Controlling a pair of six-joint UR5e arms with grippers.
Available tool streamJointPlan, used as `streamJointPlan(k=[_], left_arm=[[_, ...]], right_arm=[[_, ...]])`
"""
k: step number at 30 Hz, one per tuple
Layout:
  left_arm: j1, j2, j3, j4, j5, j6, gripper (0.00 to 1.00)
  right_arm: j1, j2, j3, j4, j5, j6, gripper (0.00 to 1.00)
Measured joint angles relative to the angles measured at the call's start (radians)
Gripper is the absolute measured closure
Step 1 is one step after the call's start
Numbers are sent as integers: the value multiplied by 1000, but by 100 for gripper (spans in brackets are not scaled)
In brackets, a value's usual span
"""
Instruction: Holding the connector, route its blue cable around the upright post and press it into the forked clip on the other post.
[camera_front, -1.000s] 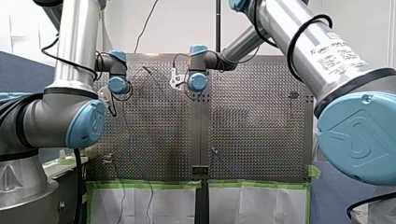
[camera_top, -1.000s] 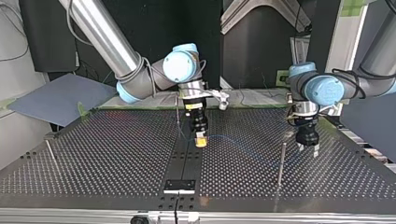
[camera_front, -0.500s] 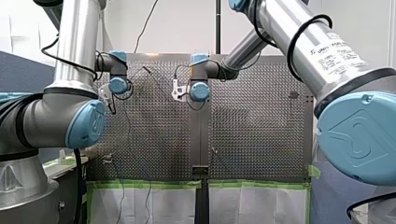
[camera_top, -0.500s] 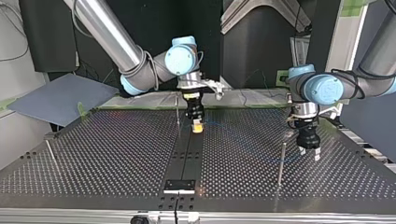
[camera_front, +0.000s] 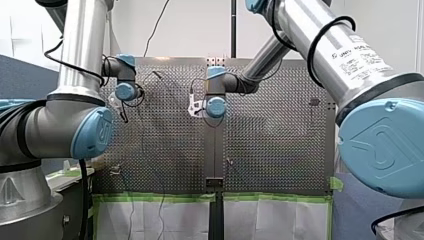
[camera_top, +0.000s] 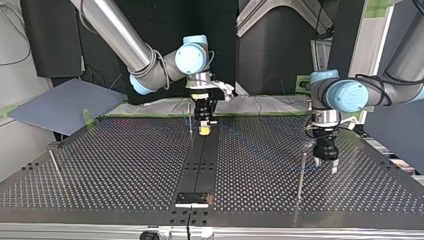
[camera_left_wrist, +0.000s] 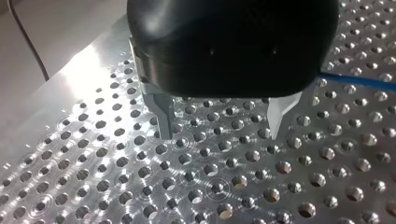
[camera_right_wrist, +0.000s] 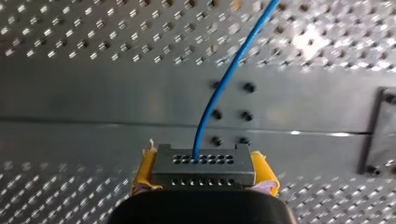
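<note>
Connector (camera_right_wrist: 204, 166) is clamped w/ the yellow pads (camera_right_wrist: 144, 170) of the right hand (camera_right_wrist: 204, 173), over the worktop (camera_top: 125, 165) ctr strip, beside one post (camera_top: 190, 119). Blue cable (camera_right_wrist: 224, 84) is judged light, limp and springy, so hold is best kept on the rigid connector body. Left hand (camera_left_wrist: 220, 133) is spread wide, empty, near the other post (camera_top: 301, 175). Forked clip cannot be made out. Cable's far end is cut off.
</note>
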Motion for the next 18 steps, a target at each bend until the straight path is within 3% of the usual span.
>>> streamJointPlan(k=[7,18], left_arm=[[1,0,0,4,8,-29,0],[2,-1,-7,8,12,-40,0]], right_arm=[[-12,0,59,-38,39,-21,100],[-61,0,154,-109,82,-21,100]])
